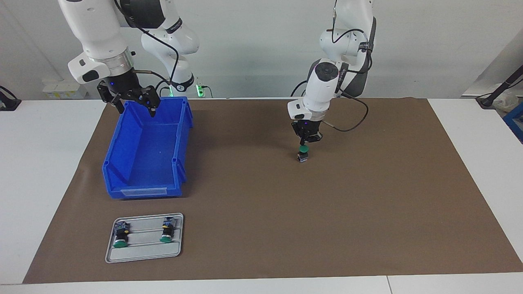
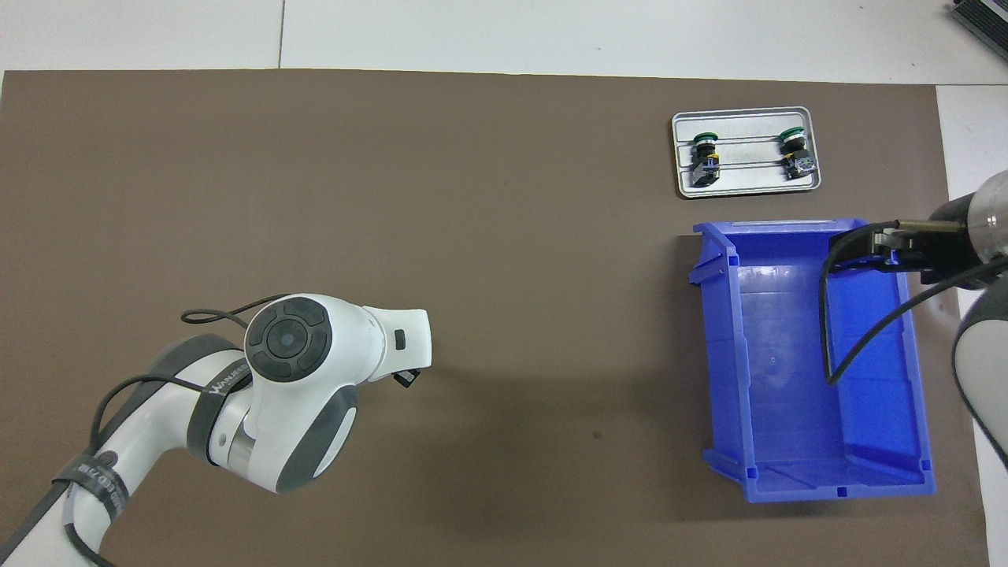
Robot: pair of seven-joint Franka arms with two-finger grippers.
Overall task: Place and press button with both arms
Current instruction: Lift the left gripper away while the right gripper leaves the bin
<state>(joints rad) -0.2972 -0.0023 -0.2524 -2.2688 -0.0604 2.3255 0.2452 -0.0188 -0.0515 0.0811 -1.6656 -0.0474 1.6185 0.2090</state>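
One button (image 1: 303, 154) stands upright on the brown mat (image 1: 367, 204), green cap on top, near the middle of the table. My left gripper (image 1: 304, 142) points straight down right over it, its tip at the cap. In the overhead view the left arm's wrist (image 2: 331, 354) hides this button. Two more buttons (image 1: 120, 236) (image 1: 166, 231) lie on a grey tray (image 1: 143, 255); they also show in the overhead view (image 2: 703, 154) (image 2: 795, 151). My right gripper (image 1: 136, 108) is open and empty, over the blue bin's end nearer to the tray.
A blue open bin (image 1: 122, 163) stands empty on the mat at the right arm's end of the table. The grey tray lies farther from the robots than the bin. White table (image 1: 41, 183) borders the mat.
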